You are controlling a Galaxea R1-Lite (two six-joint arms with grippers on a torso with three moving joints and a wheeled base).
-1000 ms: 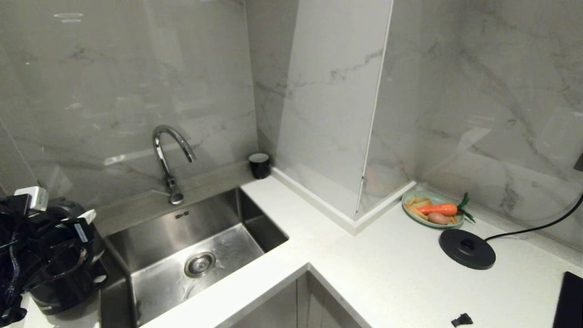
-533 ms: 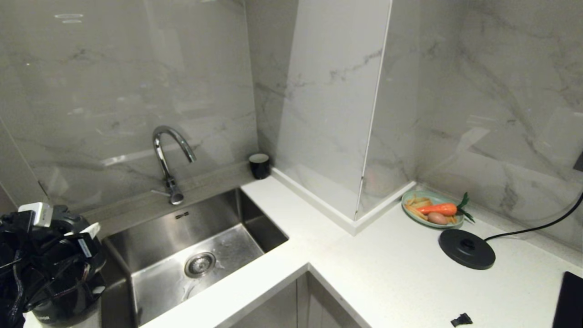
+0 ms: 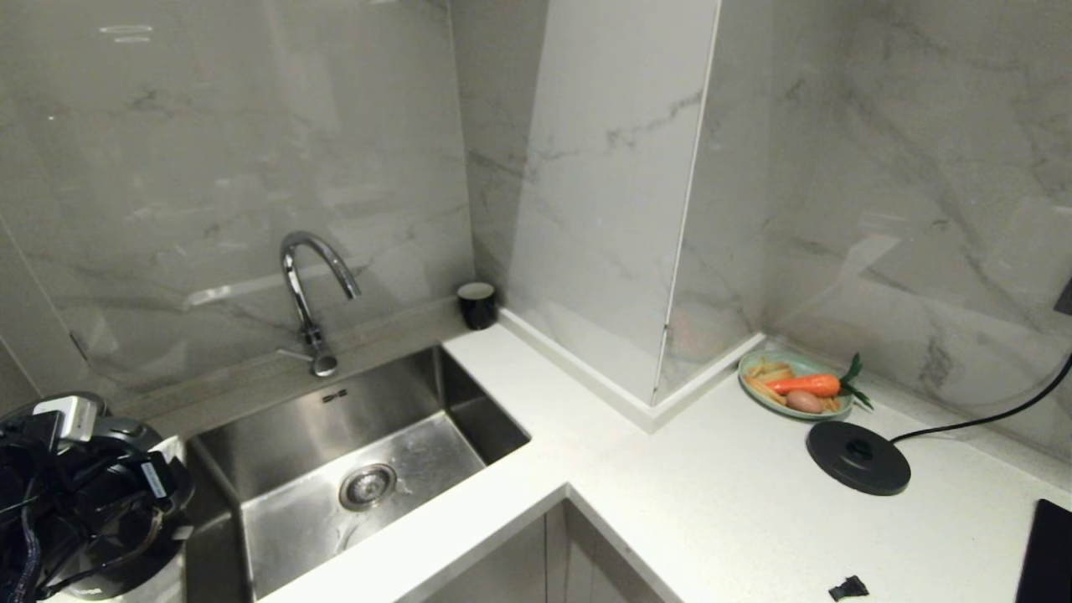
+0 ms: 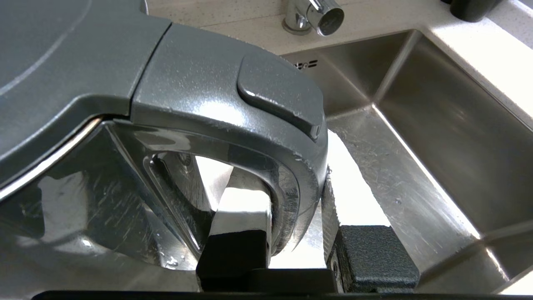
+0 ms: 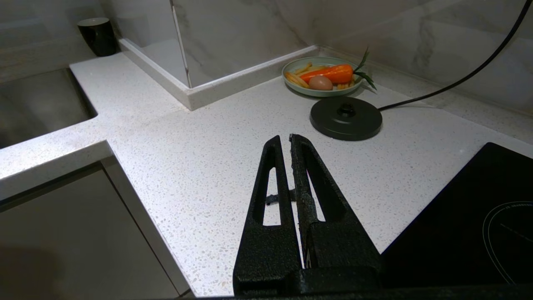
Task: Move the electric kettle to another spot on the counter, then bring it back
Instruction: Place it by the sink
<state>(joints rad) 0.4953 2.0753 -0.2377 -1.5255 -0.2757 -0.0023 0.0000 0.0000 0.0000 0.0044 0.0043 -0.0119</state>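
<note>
A pale green dish (image 3: 794,386) was seen at the right of the head view, against the marble wall, holding a carrot (image 3: 806,384), an egg (image 3: 805,402) and some pale yellow sticks. A black cup (image 3: 477,304) stood in the corner behind the steel sink (image 3: 352,469), which lay empty under a chrome tap (image 3: 310,293) in the lower left centre of the frame. The white speckled table (image 3: 737,511) ran round an inner corner, with grey marble panels behind it. Just in front of the dish a round black kettle base (image 3: 858,456) with its cord (image 3: 988,416) rested on the table, and a black hob (image 3: 1047,553) was cut off at the lower right edge. A small black scrap (image 3: 850,587) lay near the front edge.

The electric kettle (image 3: 117,502) was found at the lower left corner of the head view, left of the sink, largely covered by the left arm's cables. In the left wrist view the left tool (image 4: 297,216) was clamped on the kettle's loop handle (image 4: 287,175), one finger inside the loop and one outside. Whether the kettle's foot touched the table could not be told.

The right tool (image 5: 289,141) hung over the table near the hob, its fingers pressed together and holding nothing.
</note>
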